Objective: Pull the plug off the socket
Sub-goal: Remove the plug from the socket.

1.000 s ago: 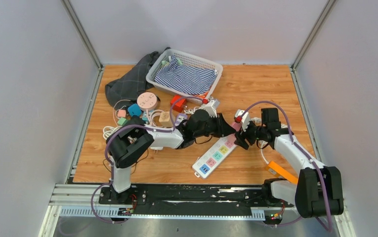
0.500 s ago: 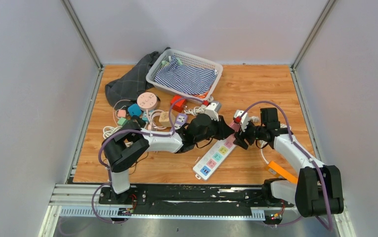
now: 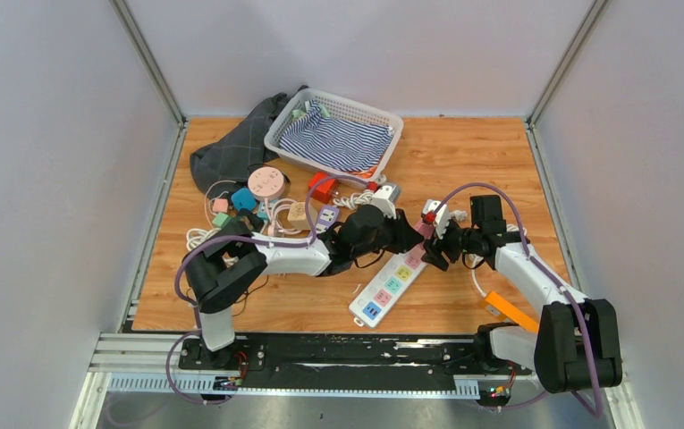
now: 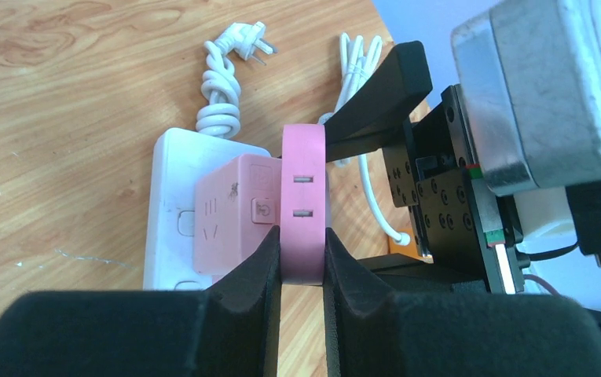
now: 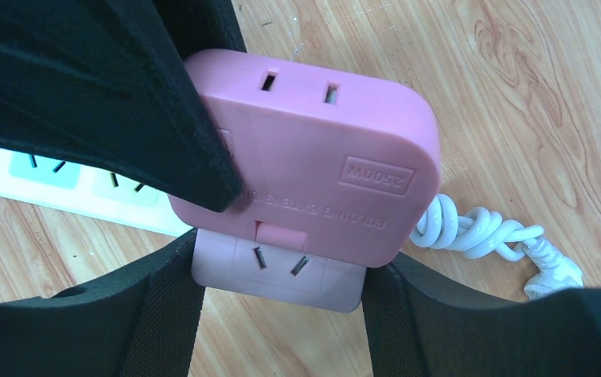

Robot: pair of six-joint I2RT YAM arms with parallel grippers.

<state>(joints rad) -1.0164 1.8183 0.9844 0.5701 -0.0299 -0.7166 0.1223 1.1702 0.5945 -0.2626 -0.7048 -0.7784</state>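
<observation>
A white power strip (image 3: 390,284) with coloured sockets lies slantwise on the wooden table. A flat pink plug adapter (image 3: 422,230) sits on the strip's pink end socket (image 4: 230,212). My left gripper (image 4: 303,259) is shut on the pink plug (image 4: 303,181), its fingers pinching the two flat faces. My right gripper (image 5: 277,294) is shut on the pink adapter's lower part, one finger on each side, just under the plug (image 5: 320,149). The two grippers meet at the plug in the top view, left gripper (image 3: 412,234) and right gripper (image 3: 436,248).
The strip's knotted white cord (image 5: 478,228) and its plug lie beside the right gripper. A pile of adapters and cables (image 3: 266,206), a dark cloth (image 3: 231,147) and a white basket (image 3: 333,134) with striped cloth are at the back left. An orange object (image 3: 510,311) lies near the right arm.
My left arm has shifted slightly and the strip's near end is in about the same place. Both grippers keep their hold.
</observation>
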